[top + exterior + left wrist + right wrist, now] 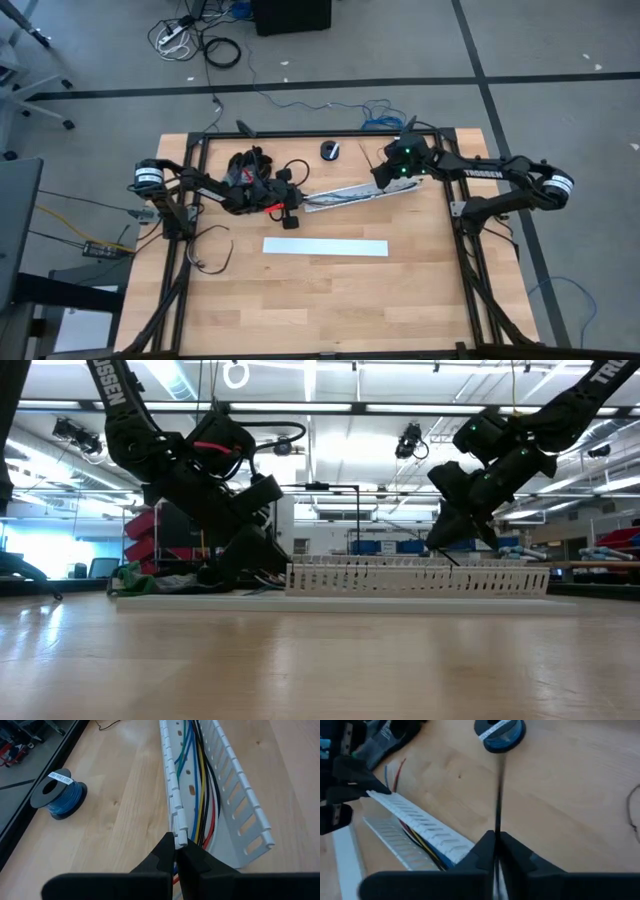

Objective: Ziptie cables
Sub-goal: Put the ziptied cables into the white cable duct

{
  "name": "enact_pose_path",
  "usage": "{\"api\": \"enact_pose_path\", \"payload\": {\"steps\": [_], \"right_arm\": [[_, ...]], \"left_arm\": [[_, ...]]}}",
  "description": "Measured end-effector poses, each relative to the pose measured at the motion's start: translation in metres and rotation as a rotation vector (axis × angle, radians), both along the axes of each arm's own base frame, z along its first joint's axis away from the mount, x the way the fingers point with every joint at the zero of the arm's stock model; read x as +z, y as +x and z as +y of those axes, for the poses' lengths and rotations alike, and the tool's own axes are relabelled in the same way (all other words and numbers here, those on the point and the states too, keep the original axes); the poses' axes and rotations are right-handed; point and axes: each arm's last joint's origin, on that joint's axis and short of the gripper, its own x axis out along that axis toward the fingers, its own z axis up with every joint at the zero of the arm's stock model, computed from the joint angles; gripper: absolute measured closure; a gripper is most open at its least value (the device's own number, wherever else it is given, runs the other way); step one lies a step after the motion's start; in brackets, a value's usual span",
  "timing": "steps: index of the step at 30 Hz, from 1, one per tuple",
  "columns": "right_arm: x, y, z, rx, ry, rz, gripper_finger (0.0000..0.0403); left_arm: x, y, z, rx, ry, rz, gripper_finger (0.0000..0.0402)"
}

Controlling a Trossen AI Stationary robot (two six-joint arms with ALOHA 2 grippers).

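White slotted duct (350, 194) lies at a slant across the middle of the wooden surface (330, 290) in the high view, with the cables (335, 198) running along inside it. Left end effector (297, 208) sits at the duct's left end; right end effector (385, 178) is above it, a little right of its middle. A flat white strip (325, 247) lies apart, nearer the front edge. A small blue wire spool (330, 150) stands near the back edge.

Low view: duct (415, 577) seen side-on, resting flat on the surface (320, 660). Left end effector (268, 560) is down at one end, right end effector (447, 545) above the duct, a little right of its middle.

Left wrist view: left end effector (180, 851) is closed, fingertips pinching the end of one duct wall (172, 780). Cables (200, 785) in blue, green, yellow, red and black lie between the two slotted walls. Spool (59, 795) stands beside the duct, well apart from it.

Right wrist view: right end effector (496, 840) is closed narrow on a thin dark strip (499, 795) that points toward the spool (499, 732); what the strip is cannot be told. Duct (420, 832) lies just beside the fingertips, coloured cables (427, 845) visible in it. Left end effector (375, 787) holds the far end.
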Motion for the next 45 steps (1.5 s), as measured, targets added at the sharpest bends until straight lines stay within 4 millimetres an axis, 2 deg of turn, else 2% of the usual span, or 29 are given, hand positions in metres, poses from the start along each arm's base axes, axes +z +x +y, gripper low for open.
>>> {"api": "enact_pose_path", "payload": {"steps": [4,12,23,30,39,45], "right_arm": [[0.000,-0.001,-0.001,-0.002,-0.001,0.005,0.0400],[-0.003,-0.002,0.005,-0.035,0.027,0.050,0.0402],[0.019,0.007,0.016,-0.108,-0.038,0.150,0.0402],[0.012,0.010,0.019,-0.129,-0.034,0.215,0.0403],[0.011,0.010,0.019,-0.146,-0.034,0.217,0.0403],[0.003,0.014,0.017,-0.154,-0.021,0.239,0.0403]], "left_arm": [[0.000,0.000,0.000,0.000,0.000,0.001,0.0401],[-0.001,-0.001,0.000,0.000,-0.003,0.012,0.0401],[-0.002,-0.001,0.000,-0.001,-0.009,0.018,0.0401],[-0.001,-0.001,-0.001,-0.008,-0.016,0.011,0.0401],[-0.001,-0.001,-0.001,-0.012,-0.018,0.009,0.0401],[-0.001,-0.001,-0.001,-0.011,-0.021,0.011,0.0401]]}}
